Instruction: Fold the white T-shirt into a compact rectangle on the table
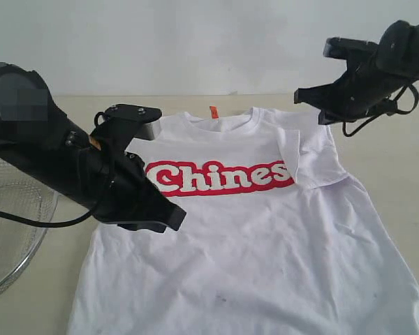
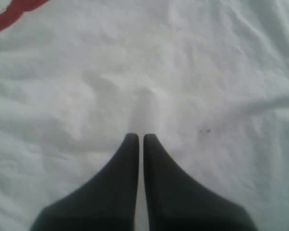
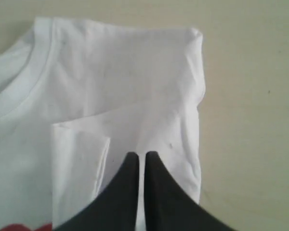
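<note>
The white T-shirt (image 1: 251,251) lies chest-up on the beige desk (image 1: 398,160), collar at the far side. Its right-hand sleeve (image 1: 300,157) is folded in over the end of the red lettering (image 1: 220,178). The left jaws, pressed together, are low over the shirt's left side. The right jaws, also pressed together and empty, hang above the far right shoulder. A wire basket (image 1: 14,230) sits far left.

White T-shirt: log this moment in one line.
white T-shirt: front up on table | right-side sleeve: folded inward | left hand: shut, over shirt body | right hand: shut, above folded sleeve
</note>
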Robot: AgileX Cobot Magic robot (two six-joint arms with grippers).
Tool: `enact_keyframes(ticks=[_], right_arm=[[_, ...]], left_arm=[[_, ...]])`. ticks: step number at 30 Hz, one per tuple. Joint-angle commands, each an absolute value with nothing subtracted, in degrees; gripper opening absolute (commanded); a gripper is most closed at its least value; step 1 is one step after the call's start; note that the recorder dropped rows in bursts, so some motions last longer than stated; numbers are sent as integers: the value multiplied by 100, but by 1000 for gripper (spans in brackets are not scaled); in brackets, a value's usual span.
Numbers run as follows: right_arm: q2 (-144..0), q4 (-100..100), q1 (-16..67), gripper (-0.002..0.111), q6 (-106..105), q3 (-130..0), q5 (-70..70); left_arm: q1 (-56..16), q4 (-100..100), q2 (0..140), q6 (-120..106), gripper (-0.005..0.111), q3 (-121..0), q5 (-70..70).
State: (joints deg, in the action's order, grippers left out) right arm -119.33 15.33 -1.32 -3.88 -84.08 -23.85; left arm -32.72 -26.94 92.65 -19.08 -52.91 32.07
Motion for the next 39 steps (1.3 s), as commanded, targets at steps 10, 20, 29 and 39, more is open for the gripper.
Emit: enact_keyframes(ticks=[10, 20, 29, 39], right_arm=[[-12452, 1744, 108, 0, -441, -8526, -2257], [-12464, 1996, 530, 0, -452, -8526, -2289], [-11991, 2104, 312, 0, -742, -8537, -2427], [-12349, 2115, 231, 0, -697, -8537, -1999]], left_arm=[[-3260, -2754, 9261, -1954, 5, -5260, 3169], [-3260, -2754, 9261, -1954, 5, -5260, 3117], [-3260, -2776, 9261, -1954, 5, -5260, 3108], [-3260, -2803, 9261, -1979, 5, -5260, 3108]])
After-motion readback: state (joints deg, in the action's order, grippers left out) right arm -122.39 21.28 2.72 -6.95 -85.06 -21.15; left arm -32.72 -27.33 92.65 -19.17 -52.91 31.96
